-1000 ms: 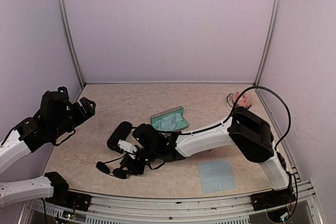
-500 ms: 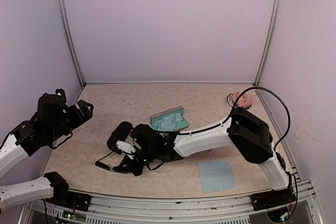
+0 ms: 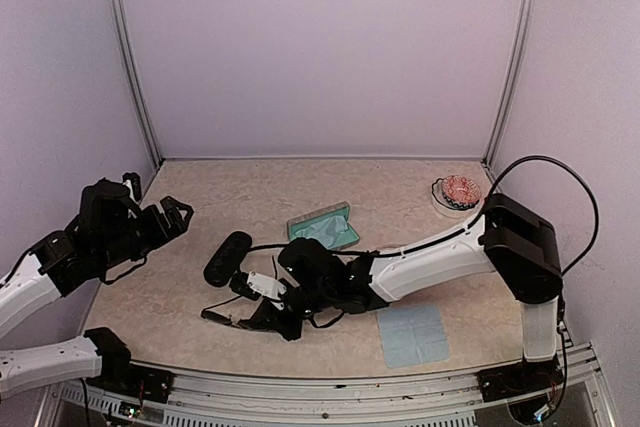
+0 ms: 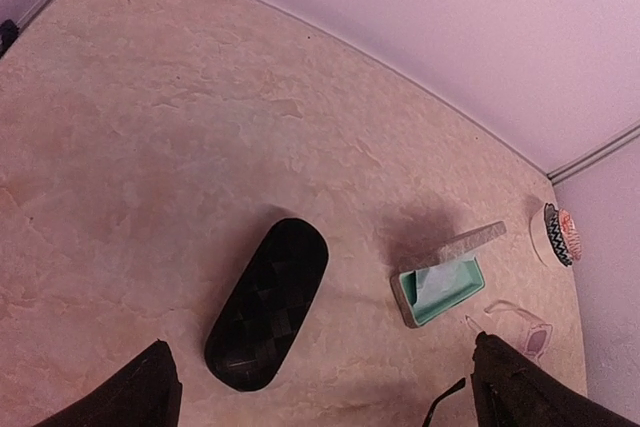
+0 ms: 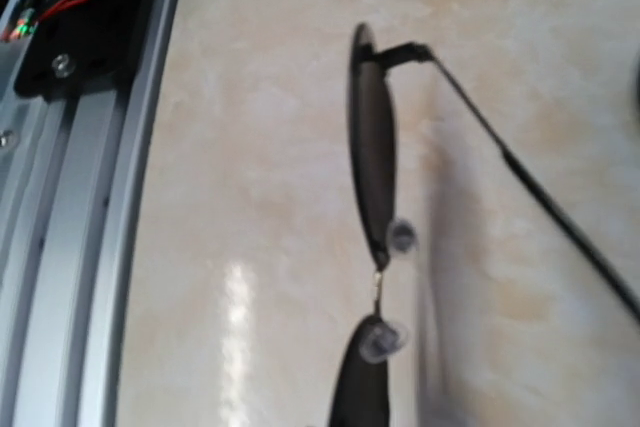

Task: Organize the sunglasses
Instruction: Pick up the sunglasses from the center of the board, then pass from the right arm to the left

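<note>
2 pairs: dark wire sunglasses [image 5: 372, 137] on near side of black oval case [image 3: 228, 258]; clear pinkish sunglasses [image 4: 525, 325] well right of it. 2 cases — that one, plus teal-lined case [image 3: 322, 227] to its right. 1 blue cloth [image 3: 412, 335], 1 round dish [image 3: 460, 190] — both farther right.

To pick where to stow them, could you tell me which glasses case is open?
The grey rectangular case, showing its teal lining; the black oval case is closed.

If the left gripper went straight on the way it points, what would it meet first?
Probably the black oval case, lying just ahead between the fingers of the open left gripper in its wrist view. Depth is unclear; it might touch bare table beside the case instead.
</note>
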Robot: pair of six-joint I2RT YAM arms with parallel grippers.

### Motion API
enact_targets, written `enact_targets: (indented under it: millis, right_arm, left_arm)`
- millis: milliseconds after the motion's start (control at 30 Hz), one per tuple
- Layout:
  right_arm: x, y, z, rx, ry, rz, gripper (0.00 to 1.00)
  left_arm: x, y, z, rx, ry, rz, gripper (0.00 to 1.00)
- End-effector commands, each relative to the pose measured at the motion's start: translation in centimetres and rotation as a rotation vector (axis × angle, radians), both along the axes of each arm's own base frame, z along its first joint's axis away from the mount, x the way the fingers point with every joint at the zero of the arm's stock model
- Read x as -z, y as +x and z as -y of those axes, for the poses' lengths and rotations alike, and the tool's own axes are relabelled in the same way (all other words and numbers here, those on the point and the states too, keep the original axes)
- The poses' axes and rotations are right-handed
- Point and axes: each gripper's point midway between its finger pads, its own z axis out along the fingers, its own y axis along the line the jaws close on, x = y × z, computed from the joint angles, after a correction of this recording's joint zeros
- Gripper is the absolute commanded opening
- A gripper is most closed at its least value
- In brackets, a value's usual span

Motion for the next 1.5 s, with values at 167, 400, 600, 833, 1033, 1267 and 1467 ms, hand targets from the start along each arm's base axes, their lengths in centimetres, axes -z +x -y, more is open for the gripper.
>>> enact_targets:
  millis: [167,400,600,833,1033,1267,1467]
  right_arm:
    - [-4.5,1.3,4.6,0.003,0.13,0.422,0.0]
    - [-5.9,2.1,7.9,-0.001,0.13,0.676,0.0]
    - [-8.1,2.9,10.6,0.035,0.156,0.876,0.0]
    - [-9.7,3.6,12.8,0.067,0.147,1.055,0.0]
    - [-9.8,4.3,13.9,0.076,0.103,1.153,0.0]
    - [-10.0,5.6,14.6,0.125,0.045,1.259,0.0]
    - [-10.6,6.4,14.6,0.157,0.022,1.368,0.0]
  left_arm:
    - [1.0,0.0,7.5,0.38,-0.124,0.001,0.98]
    - [1.6,-1.9,12.6,0.667,-0.246,-0.026,0.94]
    - [3.2,-3.9,15.5,0.826,-0.287,-0.099,0.94]
    - [3.9,-6.1,17.9,0.932,-0.416,-0.168,0.94]
    - [3.1,-6.4,18.1,0.919,-0.532,-0.177,0.93]
    - [3.3,-6.8,18.0,0.882,-0.635,-0.236,0.84]
    - [3.3,-6.7,18.0,0.835,-0.725,-0.273,0.71]
